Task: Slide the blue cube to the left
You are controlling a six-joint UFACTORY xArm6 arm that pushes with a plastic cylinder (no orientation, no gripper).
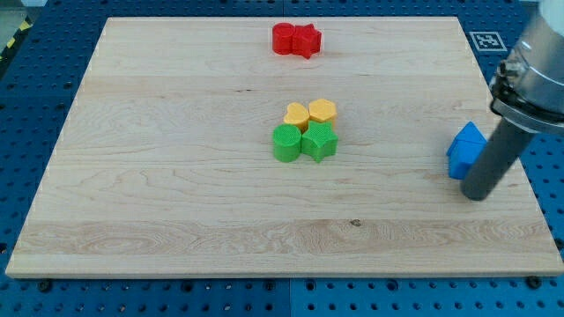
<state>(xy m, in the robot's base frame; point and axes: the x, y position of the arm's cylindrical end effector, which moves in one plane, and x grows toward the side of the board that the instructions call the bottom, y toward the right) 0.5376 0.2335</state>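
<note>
Nearest the camera, toward the view's bottom right, the rod's dark tip (476, 196) rests on the wooden worktop (176, 202). The arm carries no hand at all, so nothing is grasped, clenched or released; it ends only in this straight rod, coming down from the grey arm body at the view's upper right.

The blue cube (463, 150) lies at the worktop's right edge, just to the view's left of the rod and slightly above the tip. Rod and cube look to be touching or very nearly so; the rod's shaft overlaps the cube's right side, and the exact contact cannot be made out.

That relation is what the coming move turns on. The cube lies to the left of the tip, so the tip already sits on the correct side for a leftward push. Because the tip stands a little below the cube's middle, a straight push to the left would probably catch the lower right corner and turn or skew the cube upward.

Well apart toward the centre sits a tight cluster: two yellow blocks (310, 114) above a green block (285, 143) and a green star-like block (319, 141). Two red blocks (296, 40) sit together near the top edge. A long leftward slide could, in time, reach the centre cluster.
</note>
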